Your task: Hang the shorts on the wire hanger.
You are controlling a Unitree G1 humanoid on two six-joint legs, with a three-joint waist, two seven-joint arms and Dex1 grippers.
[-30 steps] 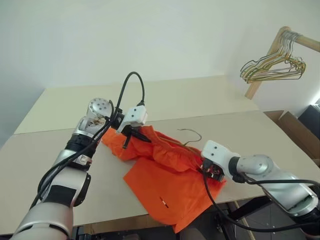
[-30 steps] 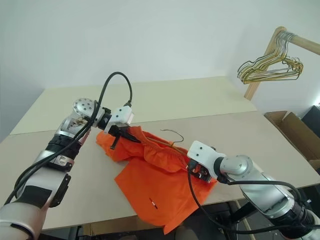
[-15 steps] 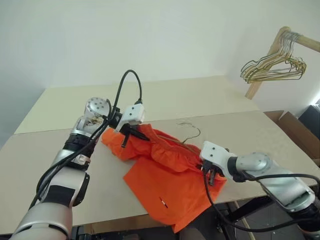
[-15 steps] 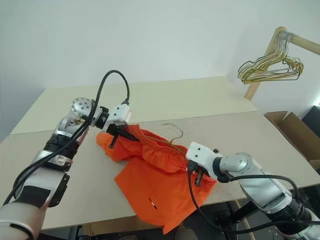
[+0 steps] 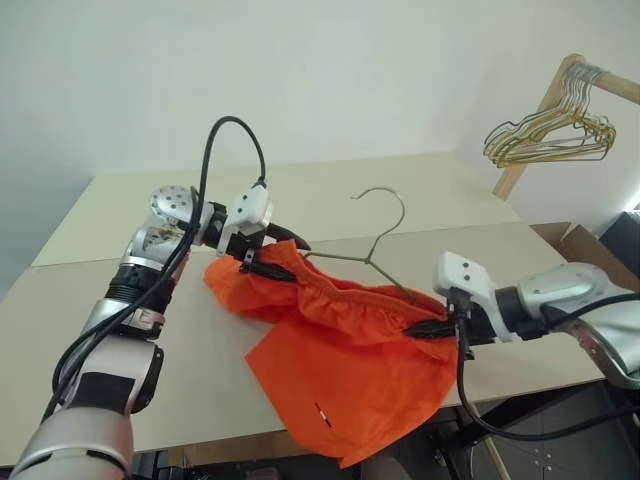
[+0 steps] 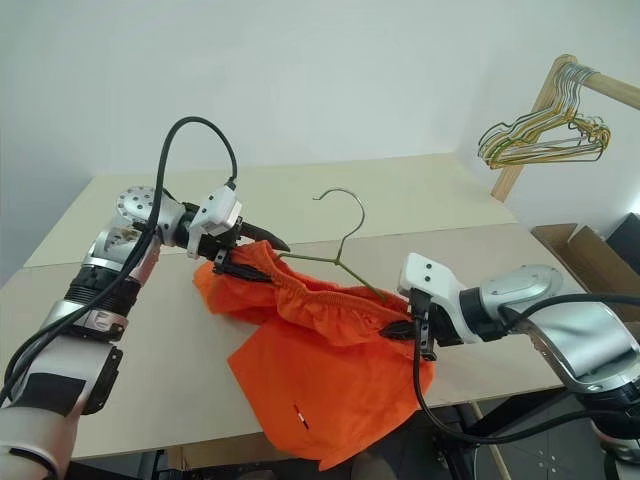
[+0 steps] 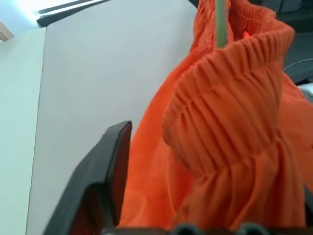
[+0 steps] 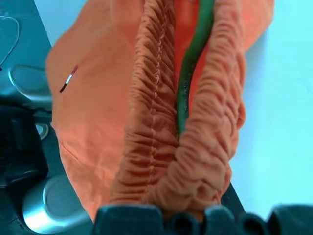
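Note:
The orange shorts (image 5: 350, 370) hang by their gathered waistband between my two grippers, and the legs drape down over the table's front edge. The wire hanger (image 5: 402, 210) runs inside the waistband with its hook standing up above the fabric. Its green wire (image 8: 193, 54) lies in the fold of the waistband in the right wrist view. My left gripper (image 5: 285, 260) is open at the left end of the waistband, with fabric lying between its fingers (image 7: 105, 166). My right gripper (image 5: 425, 328) is shut on the right end of the waistband.
The beige table (image 5: 450, 200) has a seam across its middle. A bunch of wire hangers (image 5: 550, 130) hangs from a wooden rail at the far right. A cardboard box (image 5: 600, 262) stands on the floor beyond the table's right edge.
My right gripper has shut on the waistband and risen. The left hand has risen a little and its fingers have opened. The hanger's hook has swung up from the table.

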